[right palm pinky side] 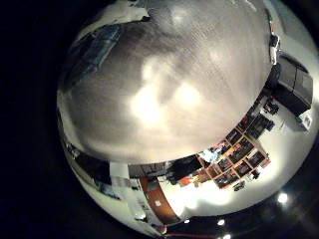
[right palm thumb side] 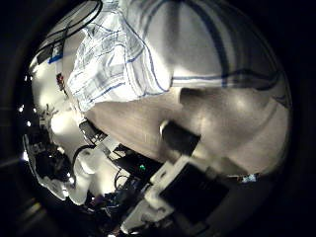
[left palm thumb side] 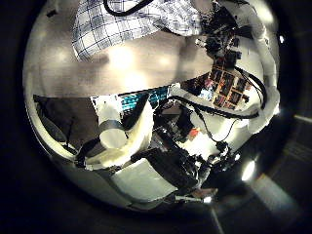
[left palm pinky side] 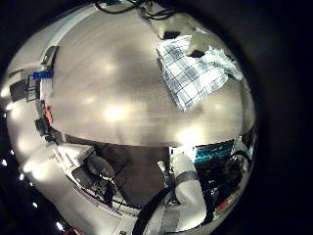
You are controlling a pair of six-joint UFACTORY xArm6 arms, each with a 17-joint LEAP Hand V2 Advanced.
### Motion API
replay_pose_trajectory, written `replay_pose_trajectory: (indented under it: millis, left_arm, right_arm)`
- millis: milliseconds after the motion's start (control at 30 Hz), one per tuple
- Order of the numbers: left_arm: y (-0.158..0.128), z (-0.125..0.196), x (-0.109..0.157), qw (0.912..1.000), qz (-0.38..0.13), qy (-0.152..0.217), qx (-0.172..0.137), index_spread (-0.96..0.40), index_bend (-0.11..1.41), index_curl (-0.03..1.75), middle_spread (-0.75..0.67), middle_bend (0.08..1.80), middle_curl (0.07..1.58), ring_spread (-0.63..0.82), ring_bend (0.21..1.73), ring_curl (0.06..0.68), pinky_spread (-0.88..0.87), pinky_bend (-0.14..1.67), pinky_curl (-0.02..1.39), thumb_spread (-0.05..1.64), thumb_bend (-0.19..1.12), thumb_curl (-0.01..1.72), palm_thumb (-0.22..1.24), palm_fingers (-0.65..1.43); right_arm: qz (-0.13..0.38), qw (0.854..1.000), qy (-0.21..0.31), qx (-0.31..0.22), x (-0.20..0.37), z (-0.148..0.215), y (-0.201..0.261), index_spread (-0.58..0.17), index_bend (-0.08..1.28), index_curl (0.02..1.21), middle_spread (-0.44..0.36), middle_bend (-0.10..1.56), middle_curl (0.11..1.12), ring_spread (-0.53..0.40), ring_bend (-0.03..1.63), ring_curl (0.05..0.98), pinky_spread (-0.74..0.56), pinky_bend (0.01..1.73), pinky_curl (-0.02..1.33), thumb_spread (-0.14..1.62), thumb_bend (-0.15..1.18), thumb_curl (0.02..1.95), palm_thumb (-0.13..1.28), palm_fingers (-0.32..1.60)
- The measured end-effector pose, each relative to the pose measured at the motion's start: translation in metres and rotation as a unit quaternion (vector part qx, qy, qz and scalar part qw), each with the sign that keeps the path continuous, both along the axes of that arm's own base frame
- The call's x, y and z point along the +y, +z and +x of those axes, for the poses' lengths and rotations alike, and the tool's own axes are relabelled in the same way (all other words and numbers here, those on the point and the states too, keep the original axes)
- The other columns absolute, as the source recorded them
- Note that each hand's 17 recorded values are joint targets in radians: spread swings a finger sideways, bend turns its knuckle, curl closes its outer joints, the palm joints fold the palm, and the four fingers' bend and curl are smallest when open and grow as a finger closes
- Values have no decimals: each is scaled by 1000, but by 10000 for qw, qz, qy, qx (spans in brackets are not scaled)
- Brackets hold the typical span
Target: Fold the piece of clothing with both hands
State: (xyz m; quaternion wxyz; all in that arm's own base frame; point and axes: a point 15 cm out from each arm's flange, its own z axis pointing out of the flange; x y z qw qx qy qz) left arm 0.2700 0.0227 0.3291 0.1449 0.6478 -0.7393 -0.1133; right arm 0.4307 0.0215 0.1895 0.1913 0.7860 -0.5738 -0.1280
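Note:
The checked piece of clothing [left palm pinky side: 196, 70] lies crumpled on the table [left palm pinky side: 108, 78], near its far edge. My right hand [left palm pinky side: 200, 43] is at the cloth's far side, on or just above it. In the right thumb side palm view the cloth [right palm thumb side: 138, 54] fills much of the picture, so it is close to that palm. The right little finger side palm view shows a strip of the cloth [right palm pinky side: 100, 45] beside bare table [right palm pinky side: 169, 90]. My left hand [left palm thumb side: 180, 161] is over the table, with its fingers at the cloth [left palm thumb side: 122, 21].
The table's near edge [left palm pinky side: 127, 142] runs below the left hand. Shelves with small items [right palm pinky side: 234, 159] stand beyond the table. A white arm [left palm thumb side: 249, 73] reaches towards the cloth.

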Motion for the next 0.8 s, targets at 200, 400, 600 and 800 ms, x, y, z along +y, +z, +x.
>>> replay_pose_trajectory:
  millis: [200,400,600,800]
  left_arm:
    - [2,2,0,10000,-11,-27,-14,-77,186,412,153,188,353,219,667,178,251,288,388,1146,-19,286,275,297]
    - [6,8,-3,10000,-9,-59,-46,-78,185,415,148,192,354,219,664,177,248,286,387,1153,-19,285,276,300]
    - [-6,11,-18,9997,-136,-187,9,-78,187,419,149,186,354,218,659,175,247,284,385,1158,-18,284,281,299]
    - [-46,28,-42,9985,-318,-379,-246,-77,186,420,142,187,354,230,658,174,251,281,381,1191,-9,288,322,293]
  right_arm:
    - [-256,9996,109,-41,-9,3,0,-418,388,390,-248,722,549,-282,1093,379,-382,1116,234,995,17,429,777,1330]
    - [-373,9991,19,-219,-27,7,15,-420,728,564,-228,985,667,-245,1209,457,-309,1275,330,994,34,482,910,1347]
    - [-358,9981,-301,-402,-59,1,41,-361,983,724,-186,1204,759,-222,1363,552,-225,1435,434,1001,37,569,1004,1188]
    - [-339,9955,-672,-580,-96,-22,65,-325,1050,787,-166,1280,784,-210,1416,600,-188,1477,496,1011,8,619,1018,1116]
